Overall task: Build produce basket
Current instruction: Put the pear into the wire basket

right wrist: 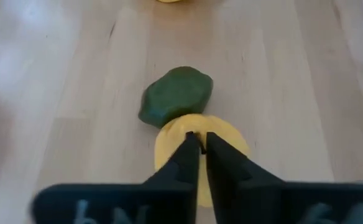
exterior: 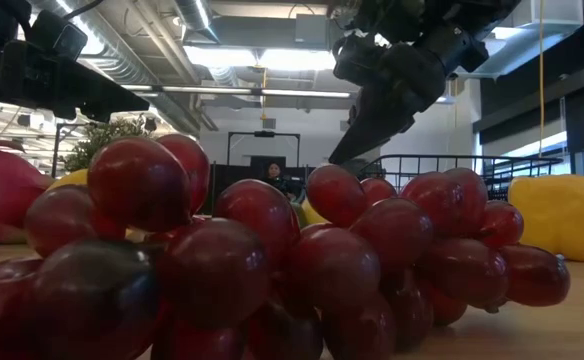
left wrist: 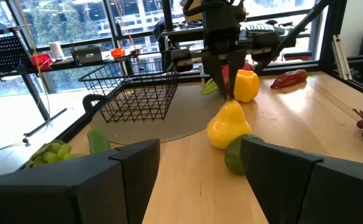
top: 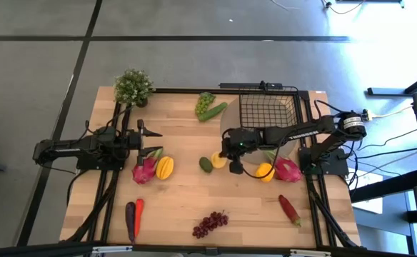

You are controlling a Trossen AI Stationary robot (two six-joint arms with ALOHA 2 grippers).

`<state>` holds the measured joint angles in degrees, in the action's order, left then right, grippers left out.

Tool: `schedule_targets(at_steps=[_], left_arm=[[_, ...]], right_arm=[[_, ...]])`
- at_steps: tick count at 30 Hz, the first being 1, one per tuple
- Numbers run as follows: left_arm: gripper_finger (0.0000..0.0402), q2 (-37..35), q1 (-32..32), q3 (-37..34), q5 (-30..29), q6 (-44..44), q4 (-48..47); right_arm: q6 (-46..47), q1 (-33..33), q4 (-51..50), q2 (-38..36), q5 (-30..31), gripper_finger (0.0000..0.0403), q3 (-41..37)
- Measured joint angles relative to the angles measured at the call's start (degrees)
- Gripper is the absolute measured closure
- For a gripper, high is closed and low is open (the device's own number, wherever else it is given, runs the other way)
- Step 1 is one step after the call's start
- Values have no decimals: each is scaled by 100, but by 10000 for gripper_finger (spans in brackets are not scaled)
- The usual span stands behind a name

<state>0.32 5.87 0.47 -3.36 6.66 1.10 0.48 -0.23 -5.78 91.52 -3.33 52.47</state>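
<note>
A yellow pear (top: 219, 160) lies mid-table with a green avocado (top: 206, 164) touching its left side. My right gripper (right wrist: 200, 144) slants down over the pear, fingers shut at its raised pointed end. A yellow pepper (top: 265, 171) and a pink dragon fruit (top: 287, 170) lie under that arm. The black wire basket (top: 268, 111) stands on a round mat at the far right. My left gripper (top: 155, 143) waits open at the table's left, above another dragon fruit (top: 144, 170) and a starfruit (top: 165, 168). My right gripper comes from the table's right, slanting down, and its shut fingertips (left wrist: 229, 94) meet the pear's raised pointed end (left wrist: 231, 107). Whether any of that end sits between the fingers, I cannot tell. The pear rests on the table against the avocado (left wrist: 234, 155).
Green grapes (top: 207, 106) and a cucumber (top: 215, 111) lie left of the basket, a potted plant (top: 133, 87) at the far left corner. Near the front edge lie purple grapes (top: 210, 223), a red chili (top: 289, 209), a carrot (top: 138, 209) and an eggplant (top: 130, 221).
</note>
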Motion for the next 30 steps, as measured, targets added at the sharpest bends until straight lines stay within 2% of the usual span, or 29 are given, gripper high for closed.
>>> schedule_targets(at_steps=[6, 15, 24, 30], left_arm=[[188, 0, 0, 0, 0, 0, 2], [188, 0, -2, 0, 2, -197, 0], [188, 0, 0, 0, 9, -356, 0], [188, 0, 0, 2, 27, -324, -5]], right_arm=[[-92, 98, 7, -1, 649, 401, 0], [36, 245, -129, -10, 915, 402, 112], [74, 379, -2076, -10, 2130, 403, 1577], [79, 408, -2930, -21, 2628, 403, 2623]])
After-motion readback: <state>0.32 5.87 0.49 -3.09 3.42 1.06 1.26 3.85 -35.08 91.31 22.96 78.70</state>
